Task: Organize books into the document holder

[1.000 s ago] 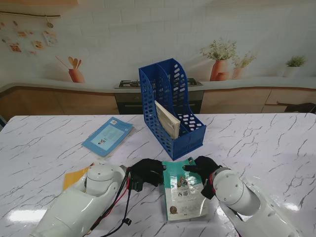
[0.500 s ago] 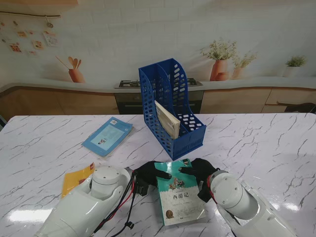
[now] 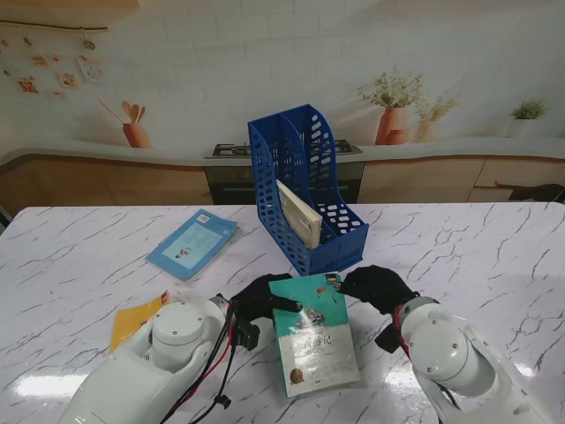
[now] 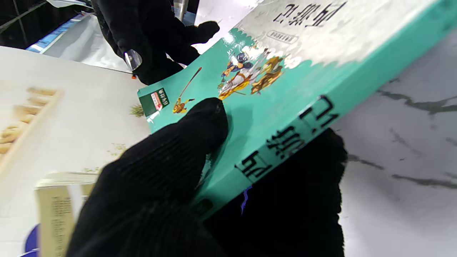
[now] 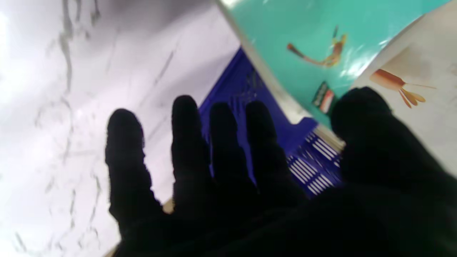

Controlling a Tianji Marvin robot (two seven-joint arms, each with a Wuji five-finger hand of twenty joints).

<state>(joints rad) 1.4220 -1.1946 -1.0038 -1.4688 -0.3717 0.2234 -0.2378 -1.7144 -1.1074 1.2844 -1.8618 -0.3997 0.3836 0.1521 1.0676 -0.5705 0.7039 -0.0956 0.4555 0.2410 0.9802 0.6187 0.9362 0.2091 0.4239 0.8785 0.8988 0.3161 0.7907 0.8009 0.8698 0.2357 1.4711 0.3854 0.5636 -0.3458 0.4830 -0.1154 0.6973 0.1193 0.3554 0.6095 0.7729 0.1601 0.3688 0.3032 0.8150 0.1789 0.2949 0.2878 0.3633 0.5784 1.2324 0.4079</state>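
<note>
Teal book (image 3: 313,336) sits lower centre, pinched by my left hand (image 3: 261,300) (thumb on cover). My right hand (image 3: 378,287) hangs open beside it; I'd steady the far edge before tilting toward the blue document holder (image 3: 309,190).

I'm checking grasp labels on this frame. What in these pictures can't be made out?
- Stand view: the orange book is partly hidden by the left arm.
- Left wrist view: the left hand covers the teal book spine's end.
- Right wrist view: blur; whether the right hand touches the book is unclear.
</note>
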